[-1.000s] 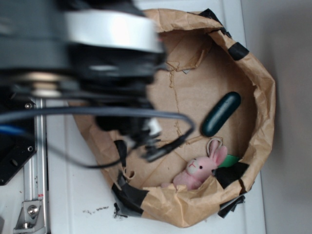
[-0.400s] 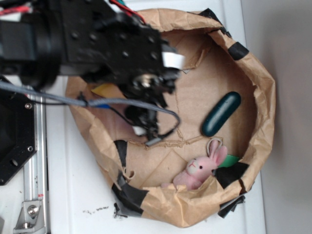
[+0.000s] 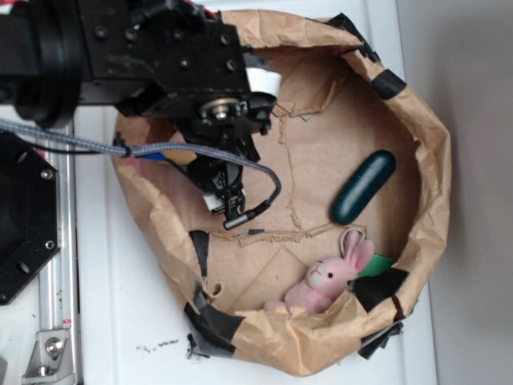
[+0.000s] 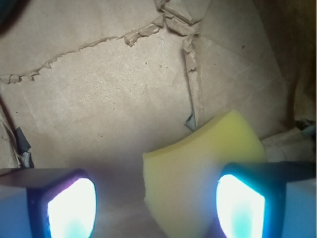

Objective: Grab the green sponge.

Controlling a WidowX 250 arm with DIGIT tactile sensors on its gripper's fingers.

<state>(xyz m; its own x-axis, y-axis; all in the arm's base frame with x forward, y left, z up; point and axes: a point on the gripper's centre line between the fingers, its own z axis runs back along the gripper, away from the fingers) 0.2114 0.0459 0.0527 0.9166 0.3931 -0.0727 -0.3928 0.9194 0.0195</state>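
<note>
White tabletop (image 3: 120, 321) carries a crumpled brown paper-lined basket (image 3: 433, 160). Black gripper (image 4: 156, 208) is poised low inside, jaws apart, right finger over the soft yellow foam block of the green sponge (image 4: 198, 163), not yet ready for closing. Glossy dark green capsule (image 3: 363, 187) and plush pink bunny (image 3: 329, 277) lie close together.

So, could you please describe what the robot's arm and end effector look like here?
The arm is black, blocky and studded with screws, with a round silver joint hub and a white label near the wrist. A grey braided cable loops beneath it, and red wires show at the top. In the wrist view, the end effector has two dark fingers whose pads glow bright bluish-white.
</note>
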